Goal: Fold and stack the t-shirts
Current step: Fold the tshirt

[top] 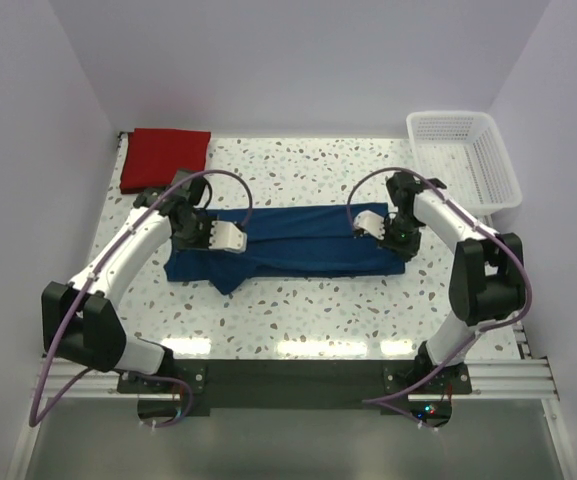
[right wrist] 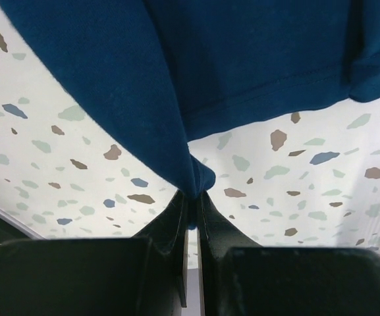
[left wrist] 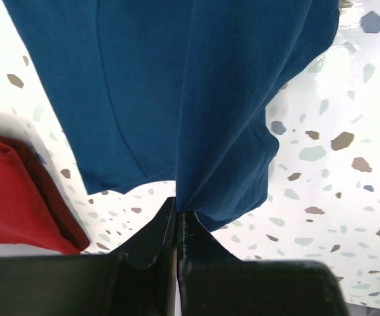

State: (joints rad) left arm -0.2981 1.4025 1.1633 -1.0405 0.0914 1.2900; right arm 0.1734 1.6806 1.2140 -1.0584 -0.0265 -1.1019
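The navy blue t-shirt lies folded lengthwise in a long band across the middle of the table. My left gripper is shut on its left part; in the left wrist view the jaws pinch a fold of the navy shirt. My right gripper is shut on its right part; in the right wrist view the jaws pinch a bunched edge of the navy shirt. The red t-shirt lies folded at the back left corner and shows in the left wrist view.
A white lattice basket stands at the back right. The speckled table has walls on the left, back and right. Both arm bases sit at the near edge.
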